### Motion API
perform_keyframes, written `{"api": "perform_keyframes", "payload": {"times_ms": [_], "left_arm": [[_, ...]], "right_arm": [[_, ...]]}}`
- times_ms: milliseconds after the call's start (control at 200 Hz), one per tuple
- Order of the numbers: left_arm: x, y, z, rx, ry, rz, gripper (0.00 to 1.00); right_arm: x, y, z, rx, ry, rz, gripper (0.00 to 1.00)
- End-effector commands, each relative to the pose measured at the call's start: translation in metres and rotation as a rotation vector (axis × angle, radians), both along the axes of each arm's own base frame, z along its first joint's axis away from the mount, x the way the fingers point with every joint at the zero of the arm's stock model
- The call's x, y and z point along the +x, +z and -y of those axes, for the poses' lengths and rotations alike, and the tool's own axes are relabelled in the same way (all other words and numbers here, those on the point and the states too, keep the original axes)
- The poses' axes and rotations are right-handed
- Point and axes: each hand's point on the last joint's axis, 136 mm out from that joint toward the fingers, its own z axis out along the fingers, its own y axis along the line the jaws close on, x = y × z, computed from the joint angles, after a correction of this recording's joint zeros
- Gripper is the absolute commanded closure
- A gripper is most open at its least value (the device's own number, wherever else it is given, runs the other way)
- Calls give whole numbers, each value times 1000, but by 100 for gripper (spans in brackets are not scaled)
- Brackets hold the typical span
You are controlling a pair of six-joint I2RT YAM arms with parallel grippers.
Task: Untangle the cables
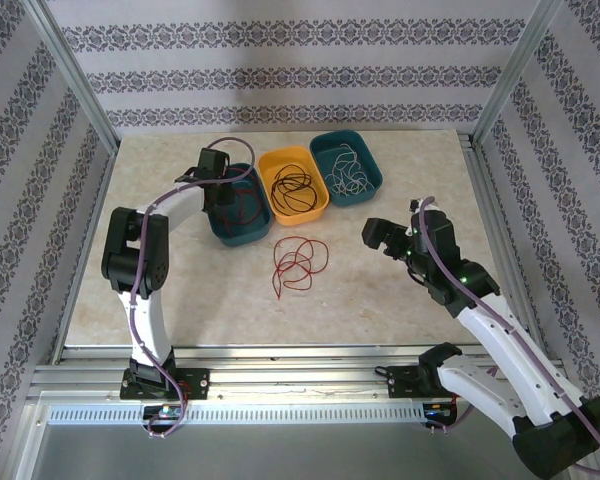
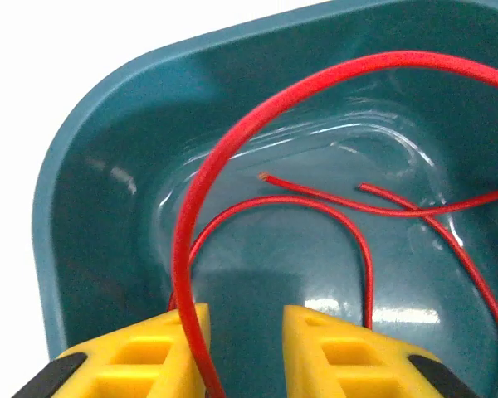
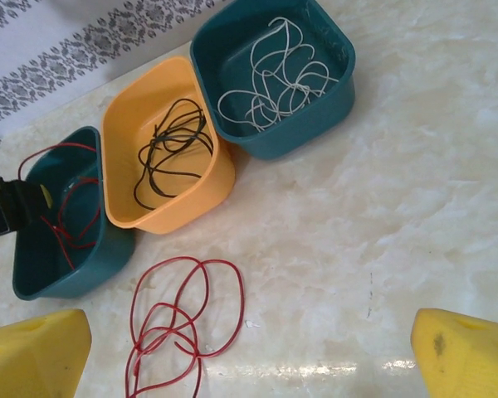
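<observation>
Yellow ribbed fingers (image 2: 170, 361) of the left gripper (image 2: 245, 352): set partly apart, the gap far wider than a wire. A thin red cable (image 2: 181, 249) runs down between them along the inner face of one finger, not pinched. This gripper hangs inside a rounded dark teal plastic tray (image 2: 75, 166), where more of the red wire curls on the floor.

Right gripper (image 3: 251, 340): yellow fingers spread fully wide, nothing between them. It hovers above the marbled beige worktop (image 1: 180, 290), toward its right edge.

Loose red cable loops (image 1: 298, 262): several overlapping loops lying flat at the middle of the worktop, apart from both grippers, just in front of the trays.

Trays: three in a touching row near the middle of the far edge.
- Dark teal plastic tray, left end: red cable, left gripper.
- Yellow plastic tray (image 1: 317, 206), centre: thin black cable (image 1: 292, 183), coiled.
- Second teal plastic tray (image 1: 376, 181), right end: thin white cable (image 1: 348, 172), loosely bundled.
</observation>
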Motion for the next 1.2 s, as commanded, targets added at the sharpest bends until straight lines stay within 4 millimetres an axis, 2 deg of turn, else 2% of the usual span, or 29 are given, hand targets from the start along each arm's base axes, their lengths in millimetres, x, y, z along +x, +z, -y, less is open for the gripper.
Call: {"api": "perform_keyframes", "payload": {"times_ms": [0, 135, 235, 455, 570, 635, 755, 954, 1194], "left_arm": [[3, 0, 5, 11, -16, -19, 58], [2, 15, 7, -10, -9, 9, 34], [-1, 35, 11, -44, -12, 52, 27], [-11, 81, 14, -93, -9, 149, 21], [-14, 96, 8, -66, 1, 176, 21], [-14, 100, 4, -38, 2, 184, 25], [-9, 98, -1, 19, -13, 173, 34], [2, 81, 1, 86, -82, 108, 38], [1, 62, 24, -33, -129, 87, 39]], "right_arm": [[3, 9, -5, 19, 11, 2, 1], [6, 9, -9, 7, 27, -8, 2], [8, 6, -12, -9, 33, -16, 2], [14, 4, -17, -35, 45, -21, 2], [16, 2, -22, -45, 56, -23, 3], [17, 2, -23, -48, 59, -24, 3], [18, 1, -26, -50, 67, -25, 4], [16, 4, -25, -55, 62, -12, 5], [11, -1, -19, -73, 41, -33, 10]]}}
